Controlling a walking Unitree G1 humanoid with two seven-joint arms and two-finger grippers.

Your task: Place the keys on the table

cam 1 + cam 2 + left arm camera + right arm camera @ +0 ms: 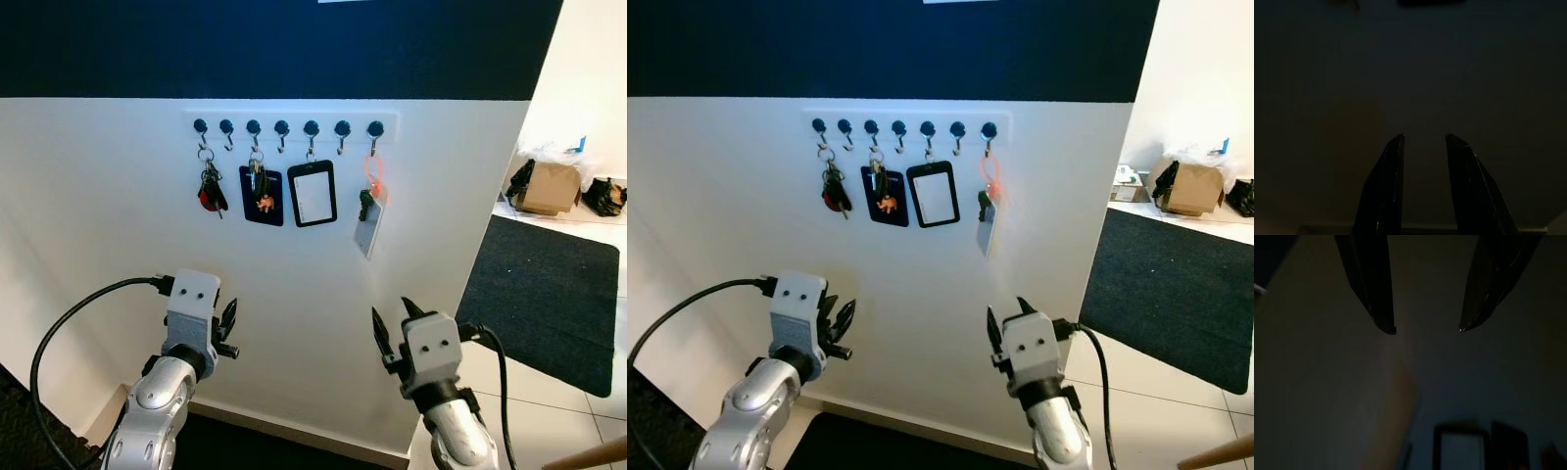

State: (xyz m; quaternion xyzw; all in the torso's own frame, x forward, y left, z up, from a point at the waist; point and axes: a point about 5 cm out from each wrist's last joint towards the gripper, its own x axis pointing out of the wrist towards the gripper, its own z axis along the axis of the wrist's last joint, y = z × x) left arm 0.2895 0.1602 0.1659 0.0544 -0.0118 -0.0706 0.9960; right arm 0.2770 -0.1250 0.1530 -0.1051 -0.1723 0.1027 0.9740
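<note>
keys (210,190) hanging on wall hook, left claw (229,330) and right claw (392,329) both parted, empty, below them

Both silver arms are raised in front of the body, wrists bent upward. The left hand (228,330) points forward with its two black fingers (1386,186) parted. The right hand (390,328) likewise points forward, fingers (1369,279) spread apart, holding nothing.
</note>
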